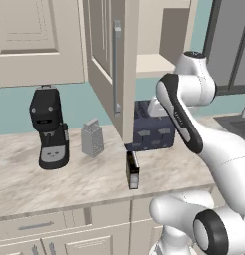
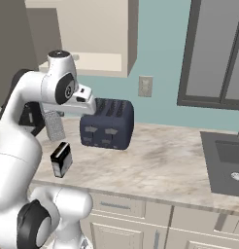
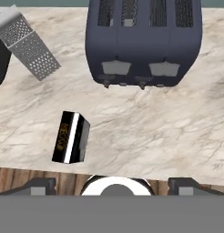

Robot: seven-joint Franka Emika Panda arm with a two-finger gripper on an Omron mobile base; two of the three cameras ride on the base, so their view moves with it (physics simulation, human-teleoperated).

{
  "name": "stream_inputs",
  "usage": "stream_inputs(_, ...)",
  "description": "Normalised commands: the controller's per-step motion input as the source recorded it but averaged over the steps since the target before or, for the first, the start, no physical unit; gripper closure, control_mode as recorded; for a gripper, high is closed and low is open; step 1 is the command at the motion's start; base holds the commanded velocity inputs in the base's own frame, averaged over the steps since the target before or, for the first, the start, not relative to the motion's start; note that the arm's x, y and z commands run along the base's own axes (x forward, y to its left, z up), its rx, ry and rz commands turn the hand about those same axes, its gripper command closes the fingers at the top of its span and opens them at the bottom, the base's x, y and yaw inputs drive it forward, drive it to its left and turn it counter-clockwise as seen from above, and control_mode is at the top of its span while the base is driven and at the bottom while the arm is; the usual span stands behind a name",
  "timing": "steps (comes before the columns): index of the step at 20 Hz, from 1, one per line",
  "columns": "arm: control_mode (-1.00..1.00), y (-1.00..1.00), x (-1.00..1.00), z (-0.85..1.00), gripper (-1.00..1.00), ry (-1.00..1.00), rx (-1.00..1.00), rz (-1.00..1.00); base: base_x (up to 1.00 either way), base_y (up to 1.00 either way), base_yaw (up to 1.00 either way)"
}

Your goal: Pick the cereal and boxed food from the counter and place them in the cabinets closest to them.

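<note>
A small black box point(image 1: 133, 171) point(image 2: 61, 159) point(image 3: 71, 137) with a white stripe stands on the counter point(image 1: 69, 184) point(image 2: 155, 160) near its front edge. I cannot tell whether it is the cereal or the boxed food. My gripper point(image 3: 113, 185) hangs high above the counter's front edge, pointing down, open, with nothing between its fingertips point(image 3: 38, 184). In the hand view the box lies just left of the gripper's middle. The wall cabinet point(image 1: 154, 64) point(image 2: 99, 61) above the toaster stands open, its door point(image 1: 112, 64) swung out with a long grey handle.
A dark blue toaster point(image 1: 153, 128) point(image 2: 108, 125) point(image 3: 143, 41) sits behind the box. A metal grater point(image 1: 92, 138) point(image 3: 28, 43) and a black coffee machine point(image 1: 49, 129) stand to the left. A sink point(image 2: 228, 163) lies at the right. Another wall cabinet point(image 1: 30, 40) is closed.
</note>
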Motion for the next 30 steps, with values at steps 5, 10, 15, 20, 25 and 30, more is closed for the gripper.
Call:
stream_inputs(5,-1.00,0.17,-0.44,-0.01,-1.00,-0.02,0.01,0.00,0.00,0.00,0.00)
stream_inputs(10,-1.00,0.17,-0.44,-0.05,-1.00,-0.05,0.00,0.00,0.00,0.00,0.00)
stream_inputs(15,-1.00,0.19,-0.43,-0.03,-1.00,-0.08,0.00,0.00,0.00,0.00,0.00)
stream_inputs(20,-1.00,0.19,-0.44,-0.08,-1.00,-0.09,0.00,0.00,0.00,0.00,0.00)
stream_inputs(25,-1.00,0.17,-0.45,-0.13,-1.00,-0.10,0.00,0.00,0.00,0.00,0.00)
stream_inputs(30,-1.00,0.18,-0.25,-0.14,-1.00,-0.10,-0.01,0.00,0.00,0.00,0.00)
